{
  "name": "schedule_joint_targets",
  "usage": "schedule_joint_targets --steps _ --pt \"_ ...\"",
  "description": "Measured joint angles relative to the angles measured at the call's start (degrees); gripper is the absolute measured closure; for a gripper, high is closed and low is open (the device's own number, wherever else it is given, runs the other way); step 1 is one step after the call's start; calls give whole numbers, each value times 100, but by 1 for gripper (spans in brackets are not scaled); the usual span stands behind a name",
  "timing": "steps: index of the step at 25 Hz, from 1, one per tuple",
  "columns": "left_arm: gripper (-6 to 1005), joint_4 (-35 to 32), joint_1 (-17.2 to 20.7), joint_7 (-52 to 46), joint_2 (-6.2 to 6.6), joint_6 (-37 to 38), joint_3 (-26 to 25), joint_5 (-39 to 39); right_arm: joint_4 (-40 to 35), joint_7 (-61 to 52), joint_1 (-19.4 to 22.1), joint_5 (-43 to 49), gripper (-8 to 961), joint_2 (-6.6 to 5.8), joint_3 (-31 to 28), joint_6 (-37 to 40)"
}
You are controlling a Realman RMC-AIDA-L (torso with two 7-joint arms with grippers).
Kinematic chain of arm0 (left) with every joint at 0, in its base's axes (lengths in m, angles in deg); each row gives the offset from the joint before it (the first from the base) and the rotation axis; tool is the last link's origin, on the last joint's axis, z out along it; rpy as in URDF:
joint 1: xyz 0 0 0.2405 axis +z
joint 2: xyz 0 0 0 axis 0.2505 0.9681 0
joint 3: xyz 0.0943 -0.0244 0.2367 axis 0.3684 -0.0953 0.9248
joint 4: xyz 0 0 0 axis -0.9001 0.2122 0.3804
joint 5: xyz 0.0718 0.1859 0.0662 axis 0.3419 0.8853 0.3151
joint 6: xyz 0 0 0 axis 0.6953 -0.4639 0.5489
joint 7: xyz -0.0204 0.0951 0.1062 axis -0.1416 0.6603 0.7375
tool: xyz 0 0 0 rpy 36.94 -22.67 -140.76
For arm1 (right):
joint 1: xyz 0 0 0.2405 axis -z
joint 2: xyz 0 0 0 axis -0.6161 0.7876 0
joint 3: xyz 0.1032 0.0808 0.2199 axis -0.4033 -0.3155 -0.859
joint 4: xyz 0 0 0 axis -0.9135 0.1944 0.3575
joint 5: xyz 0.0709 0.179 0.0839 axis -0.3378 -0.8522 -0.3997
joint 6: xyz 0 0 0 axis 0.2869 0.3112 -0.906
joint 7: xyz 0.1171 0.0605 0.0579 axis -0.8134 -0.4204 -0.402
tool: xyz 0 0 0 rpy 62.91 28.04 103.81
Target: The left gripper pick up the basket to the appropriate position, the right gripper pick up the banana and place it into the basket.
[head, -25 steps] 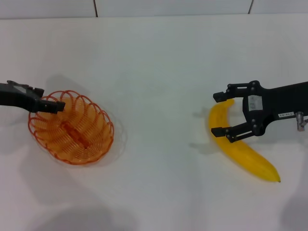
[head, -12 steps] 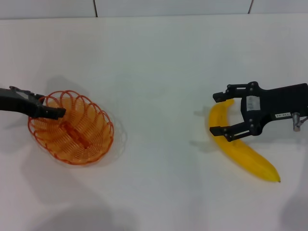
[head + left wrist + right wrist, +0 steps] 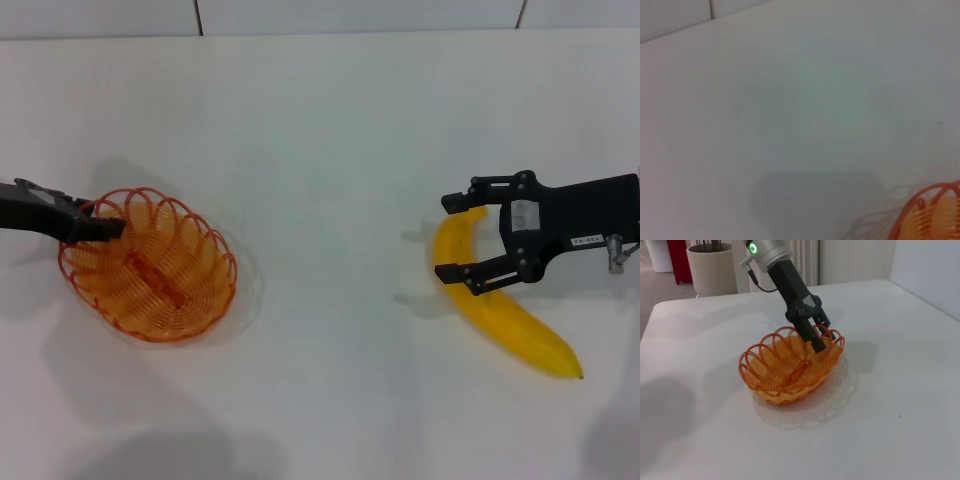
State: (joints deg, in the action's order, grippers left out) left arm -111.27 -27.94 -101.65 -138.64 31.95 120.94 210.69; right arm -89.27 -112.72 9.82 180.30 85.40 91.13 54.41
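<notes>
One oval wire basket (image 3: pixel 148 264), curved smooth banana (image 3: pixel 497 302)

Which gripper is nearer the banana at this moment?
Right. The right gripper is open with its fingers above the banana near its upper end; the left gripper is far across the table at the basket rim.

A plain white table (image 3: pixel 330 150) fills the head view. Two things lie directly on it. An oval orange wire basket (image 3: pixel 150 265) with a looped, scalloped rim rests on the table's left part. A curved yellow banana (image 3: pixel 500 310) lies flat, well apart from the basket, far off to the basket's right; its dark tip points away from the basket and toward the near edge. Soft shadows fall on the surface beside the basket.
</notes>
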Motion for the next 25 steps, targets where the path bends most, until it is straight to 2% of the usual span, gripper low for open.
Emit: schedule_joint_targets --steps 6,11,16,20,25 --pt "470 -46 7 -30 11 0 18 29 0 -11 0 21 48 -8 0 -9" --pt "712 -57 -19 -35 18 7 17 72 0 -19 0 51 49 -10 0 -18" --pt "863 -215 1 -43 17 61 17 52 0 -29 0 52 49 -11 0 -21" --pt "874 -379 21 -70 6 222 17 -5 0 -31 3 52 48 -10 -17 -22" --pt "884 -764 47 -70 4 782 17 -305 0 -53 5 52 48 -11 -27 -22"
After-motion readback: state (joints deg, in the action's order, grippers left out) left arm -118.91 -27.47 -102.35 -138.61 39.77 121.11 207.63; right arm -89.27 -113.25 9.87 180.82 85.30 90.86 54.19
